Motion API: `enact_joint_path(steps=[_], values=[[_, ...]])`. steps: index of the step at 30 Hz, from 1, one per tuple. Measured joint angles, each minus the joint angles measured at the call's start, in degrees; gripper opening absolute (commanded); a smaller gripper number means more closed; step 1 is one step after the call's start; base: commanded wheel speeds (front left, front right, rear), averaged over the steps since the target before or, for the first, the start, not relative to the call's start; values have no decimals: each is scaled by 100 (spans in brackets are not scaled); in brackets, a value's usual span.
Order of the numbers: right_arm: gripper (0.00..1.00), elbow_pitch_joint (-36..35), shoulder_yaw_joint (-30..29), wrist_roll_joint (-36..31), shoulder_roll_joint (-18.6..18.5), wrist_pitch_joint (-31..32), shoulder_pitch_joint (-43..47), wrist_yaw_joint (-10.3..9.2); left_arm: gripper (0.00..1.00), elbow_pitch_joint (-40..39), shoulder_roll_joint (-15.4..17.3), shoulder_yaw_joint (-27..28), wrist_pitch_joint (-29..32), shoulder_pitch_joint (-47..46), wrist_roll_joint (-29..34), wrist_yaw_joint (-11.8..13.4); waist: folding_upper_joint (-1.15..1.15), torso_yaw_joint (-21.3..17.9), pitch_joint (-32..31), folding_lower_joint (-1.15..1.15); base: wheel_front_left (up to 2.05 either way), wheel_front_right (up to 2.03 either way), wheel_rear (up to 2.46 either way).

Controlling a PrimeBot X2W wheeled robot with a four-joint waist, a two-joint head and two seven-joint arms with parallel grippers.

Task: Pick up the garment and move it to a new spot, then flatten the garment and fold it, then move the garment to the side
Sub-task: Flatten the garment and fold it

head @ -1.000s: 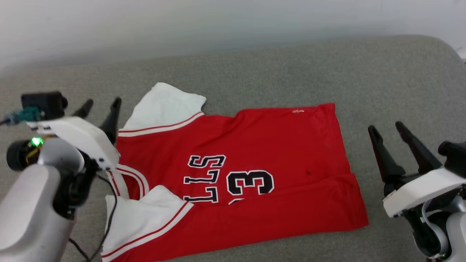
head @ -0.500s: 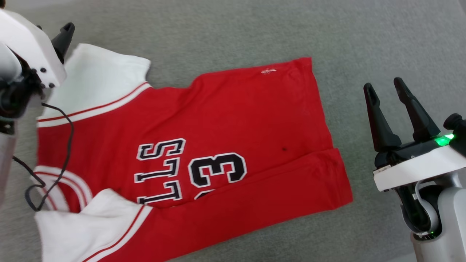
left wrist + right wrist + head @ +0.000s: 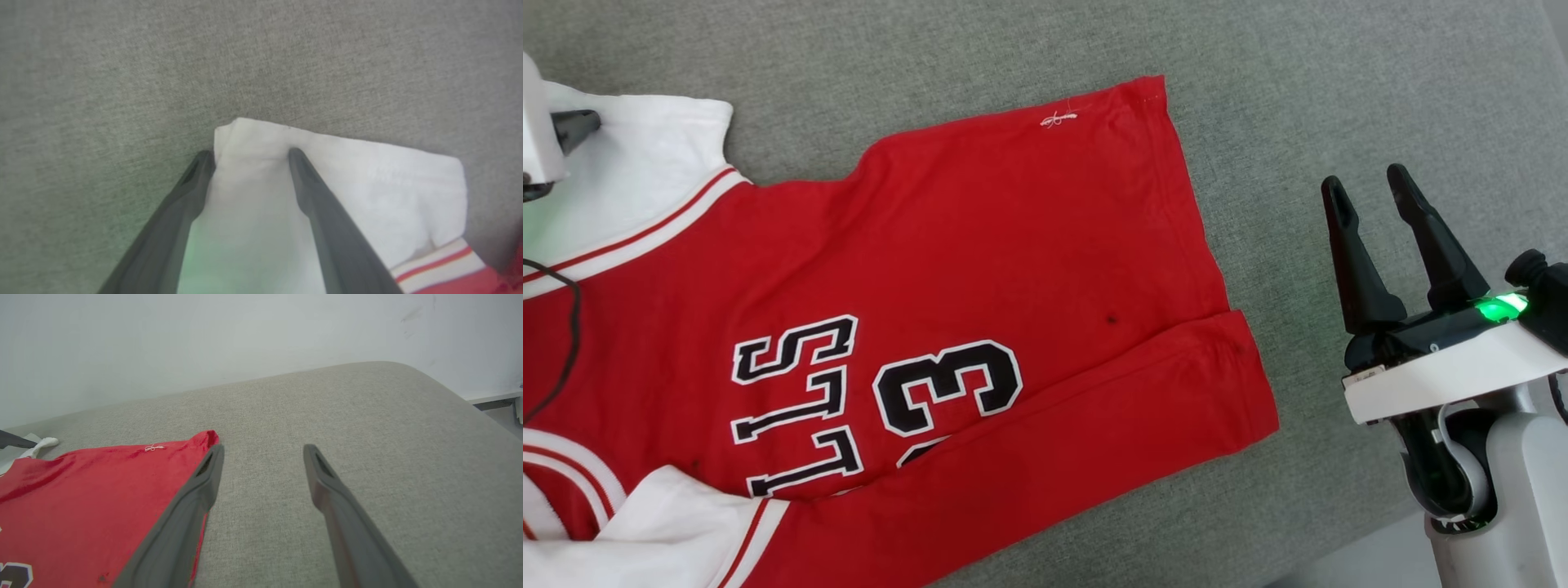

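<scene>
From the head view, the garment [image 3: 980, 269] lies flat on a grey woven cushion [image 3: 1339, 82]. It is a smooth red jersey with white sleeves and red-striped trim. Its near long edge is folded over, covering part of the print. Black, white-outlined "LLS" and "3" read sideways. The right gripper [image 3: 1365, 178] hovers just beside the hem, its fingers spread wide with nothing between them.

In the left wrist view, the left gripper [image 3: 250, 155] stands wide open, its tapered dark fingers straddling a corner of the soft white sleeve [image 3: 367, 183]. Nothing is clamped.

In the right wrist view, we see the cushion's rounded corner against a pale wall [image 3: 204, 343].
</scene>
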Motion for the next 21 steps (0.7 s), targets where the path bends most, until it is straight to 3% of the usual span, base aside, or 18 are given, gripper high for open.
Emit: enact_joint_path(steps=[1,2,6,15,21], values=[[100,14,7,5,-2,1,-16,0,35,-31,3,15,56,0,-45,55,0,-30,32,0,0,0,0],[100,16,8,35,-12,1,-37,0,0,-63,19,37,87,1,-62,92,0,-53,60,-1,0,0,0],[100,30,36,223,-62,71,-92,0,0,-129,-4,135,81,19,-177,222,0,-95,128,-1,0,0,0],[100,143,-33,970,-448,879,-902,0,0,-207,-246,134,-190,-16,-196,154,0,152,137,0,0,0,0],[100,724,44,1426,-954,2758,-1830,0,0,-352,-538,-16,-461,-238,-129,-83,0,540,151,0,0,0,0]])
